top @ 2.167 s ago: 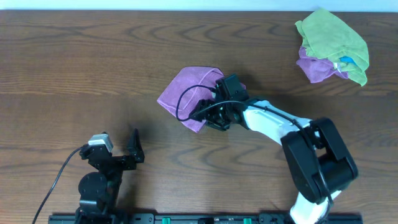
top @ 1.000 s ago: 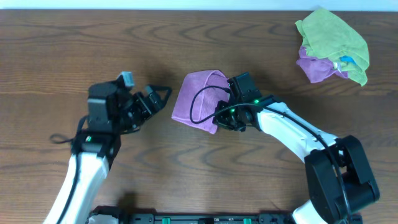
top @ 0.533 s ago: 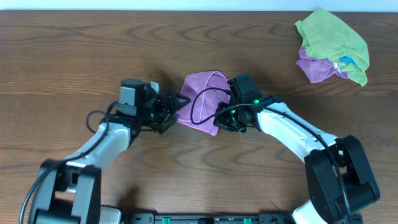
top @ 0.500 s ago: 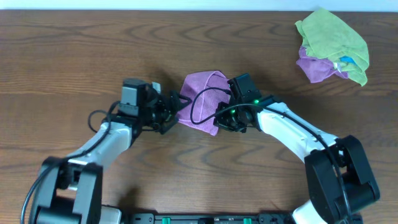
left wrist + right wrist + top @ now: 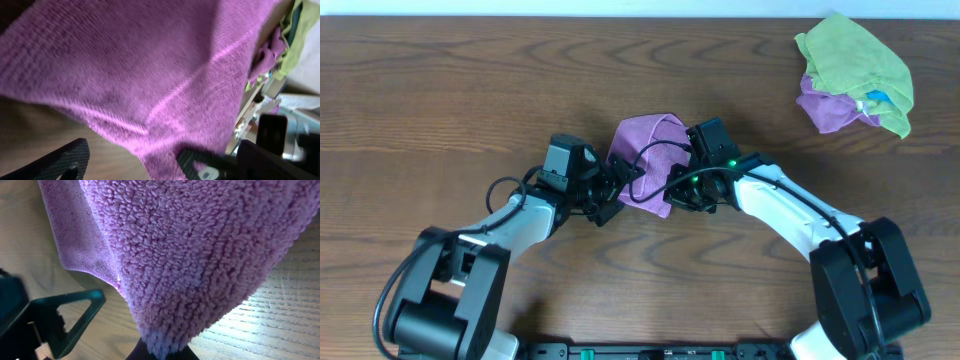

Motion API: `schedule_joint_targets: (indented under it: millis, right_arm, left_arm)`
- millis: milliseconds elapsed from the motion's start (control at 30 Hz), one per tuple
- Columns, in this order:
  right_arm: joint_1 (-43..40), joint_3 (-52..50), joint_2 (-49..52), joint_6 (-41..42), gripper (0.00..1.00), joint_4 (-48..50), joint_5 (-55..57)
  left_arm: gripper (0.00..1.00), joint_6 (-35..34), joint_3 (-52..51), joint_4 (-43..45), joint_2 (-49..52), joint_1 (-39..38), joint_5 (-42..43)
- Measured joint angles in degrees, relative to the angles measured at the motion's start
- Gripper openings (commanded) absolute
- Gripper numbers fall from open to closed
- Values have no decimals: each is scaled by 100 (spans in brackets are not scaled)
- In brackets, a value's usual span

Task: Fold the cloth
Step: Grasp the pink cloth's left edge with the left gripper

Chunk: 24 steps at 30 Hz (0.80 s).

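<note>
Item: purple cloth (image 5: 645,160), one, bunched into a raised, partly folded heap near the middle of the table (image 5: 440,90). Fleecy pile shows in the right wrist view (image 5: 200,255); a flatter weave shows in the left wrist view (image 5: 150,65).

Right gripper (image 5: 672,198): at the cloth's near right edge, closed on a low corner of it. In its own camera the fabric narrows down into the pinched fingertips (image 5: 160,355).

Left gripper (image 5: 612,192): at the cloth's near left edge, fingers spread. In its own camera the two dark fingers (image 5: 60,160) sit apart at the bottom of the frame with the cloth's hem above and between them. I cannot tell whether they touch it.

Both arms reach in from the near side, and their grippers face each other across the cloth's near edge.

Also on the table: a green cloth (image 5: 850,65) crumpled over another purple cloth (image 5: 825,110), far right corner, well apart from the work.
</note>
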Motion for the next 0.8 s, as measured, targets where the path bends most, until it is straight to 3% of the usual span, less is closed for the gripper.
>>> schedule_joint_targets:
  millis: [433,567,800]
  right_arm:
    - [2,0,0,0,1,0,-87]
    - [0,0,0,0,1,0,-90]
    - [0,0,0,0,1,2,-109]
  left_arm:
    - [95,-748,2,678,199,-28,-232]
    - [100,-870,2,682,201,-166,-385]
    - [63,-994,4,680,201,-269,-564]
